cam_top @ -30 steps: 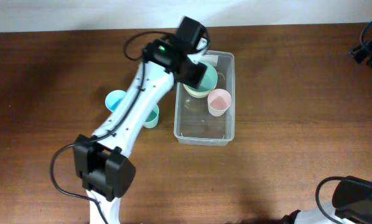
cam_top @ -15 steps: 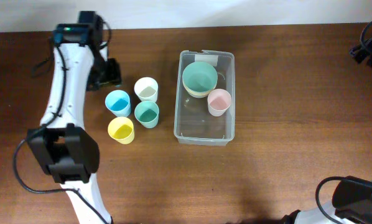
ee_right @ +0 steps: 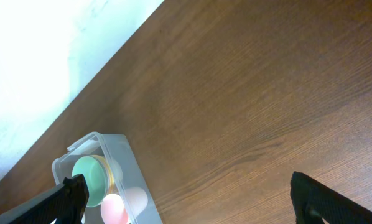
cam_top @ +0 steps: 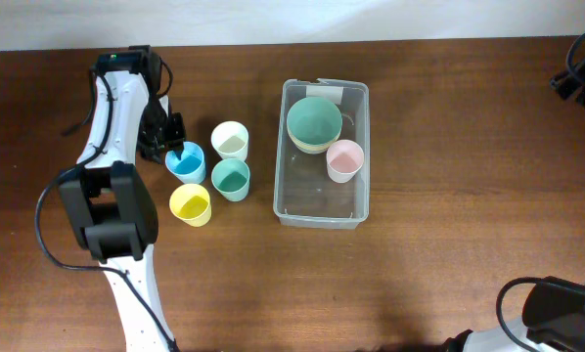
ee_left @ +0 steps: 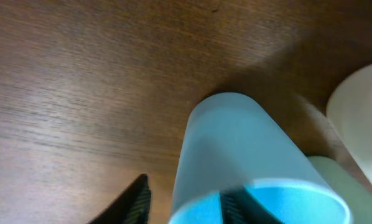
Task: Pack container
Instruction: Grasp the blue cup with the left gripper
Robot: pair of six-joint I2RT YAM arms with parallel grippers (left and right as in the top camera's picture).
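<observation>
The clear container [cam_top: 279, 191] stands right of the table's middle, with its white label [cam_top: 329, 93] at the far end. It holds a green bowl [cam_top: 314, 121] stacked on another bowl, and a pink cup [cam_top: 344, 159]. A blue cup [cam_top: 186, 162] stands left of the container. My left gripper [cam_top: 174, 145] is open at this blue cup [ee_left: 248, 149]. In the left wrist view the left gripper [ee_left: 185, 200] has one finger inside the cup and one outside its wall. My right gripper [ee_right: 198, 205] is wide open and empty, high above the table, with the container [ee_right: 120, 155] far below on the left.
A white cup [cam_top: 230, 139], a teal cup [cam_top: 231, 179] and a yellow cup [cam_top: 191, 203] stand close around the blue cup. The white cup also shows in the left wrist view [ee_left: 360, 118]. The right gripper is at the far right edge.
My left arm swung from over the container to the table's left side, then came down onto the blue cup's rim. The cups it hid are now in view.
</observation>
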